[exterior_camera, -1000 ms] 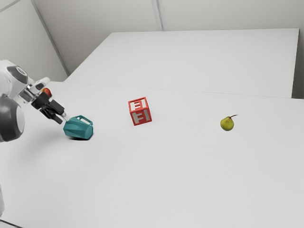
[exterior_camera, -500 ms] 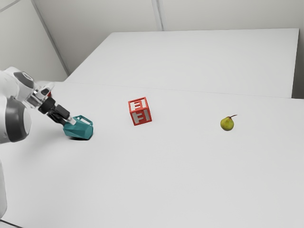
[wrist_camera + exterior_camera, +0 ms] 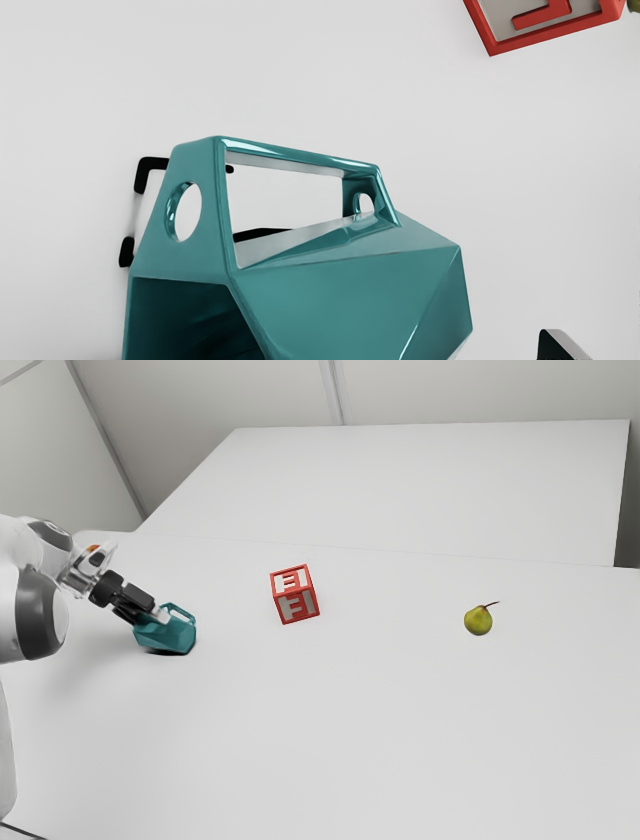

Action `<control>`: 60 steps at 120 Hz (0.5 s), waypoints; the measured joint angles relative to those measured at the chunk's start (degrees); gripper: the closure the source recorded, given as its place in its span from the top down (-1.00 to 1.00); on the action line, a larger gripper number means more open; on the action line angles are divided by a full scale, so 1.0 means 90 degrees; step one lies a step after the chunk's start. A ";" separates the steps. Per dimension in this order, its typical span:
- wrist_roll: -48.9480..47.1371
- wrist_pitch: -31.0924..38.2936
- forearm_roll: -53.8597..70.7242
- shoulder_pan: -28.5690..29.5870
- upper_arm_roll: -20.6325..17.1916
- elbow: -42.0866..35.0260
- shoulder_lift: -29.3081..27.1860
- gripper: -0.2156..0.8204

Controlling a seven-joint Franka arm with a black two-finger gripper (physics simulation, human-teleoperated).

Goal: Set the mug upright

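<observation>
One glossy teal faceted mug (image 3: 172, 637) lies sideways on the white bench (image 3: 400, 720), the black two-finger gripper (image 3: 154, 618) spread at it, presumably to clasp and right it.

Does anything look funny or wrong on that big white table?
Yes, the teal mug does. It's lying on its side on the table, with its opening facing sideways, when mugs normally stand with the opening up. I can't see any spill or crack.

Bright, even light; a dark shadow under the mug (image 3: 176, 638), white glints along its handle (image 3: 300, 156)
</observation>
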 joint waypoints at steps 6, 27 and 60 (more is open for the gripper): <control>0.0012 -0.0017 -0.0009 0.0000 0.0000 0.0000 0.0001 0.32; 0.0047 -0.0060 -0.0059 0.0000 -0.0004 -0.0001 0.0002 0.01; 0.0084 -0.0114 -0.0158 -0.0024 -0.0010 0.0007 -0.0047 -0.51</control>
